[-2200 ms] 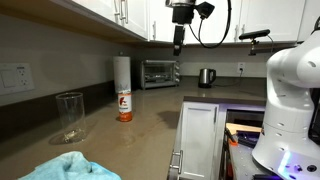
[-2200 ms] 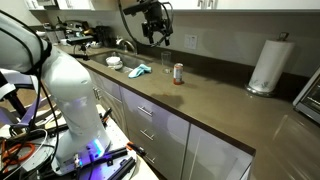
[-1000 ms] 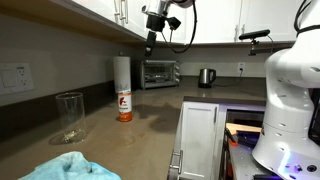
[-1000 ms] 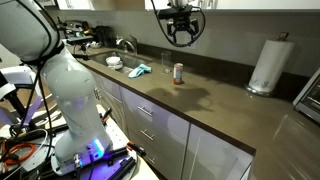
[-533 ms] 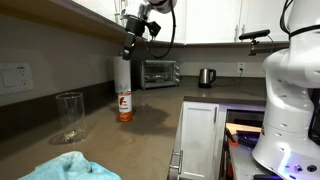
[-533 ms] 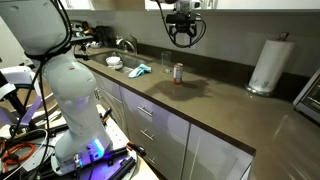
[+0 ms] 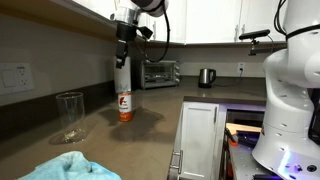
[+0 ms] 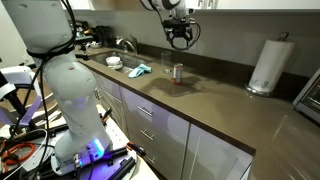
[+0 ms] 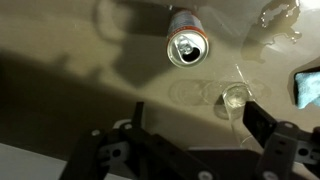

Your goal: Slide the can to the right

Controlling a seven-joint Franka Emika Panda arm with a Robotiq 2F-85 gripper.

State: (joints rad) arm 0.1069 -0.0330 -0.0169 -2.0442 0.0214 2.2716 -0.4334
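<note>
The can (image 7: 124, 105) is small, white on top with a red logo and red-orange below. It stands upright on the brown counter, also seen in an exterior view (image 8: 178, 73). In the wrist view I look down on its silver top (image 9: 187, 49). My gripper (image 7: 123, 60) hangs in the air above the can, fingers pointing down, also visible in an exterior view (image 8: 179, 42). Its fingers (image 9: 190, 128) are spread apart and hold nothing. The can lies beyond the fingertips in the wrist view.
A clear drinking glass (image 7: 69, 115) stands near the can, seen from above in the wrist view (image 9: 236, 97). A paper towel roll (image 7: 121, 71) stands behind the can. A blue cloth (image 7: 68, 167), a toaster oven (image 7: 159, 72), a kettle (image 7: 205, 77) and a sink (image 8: 113, 56) are around.
My gripper has travelled across the counter and lowered, from well off to one side to a spot above the can. The can and glass have not moved.
</note>
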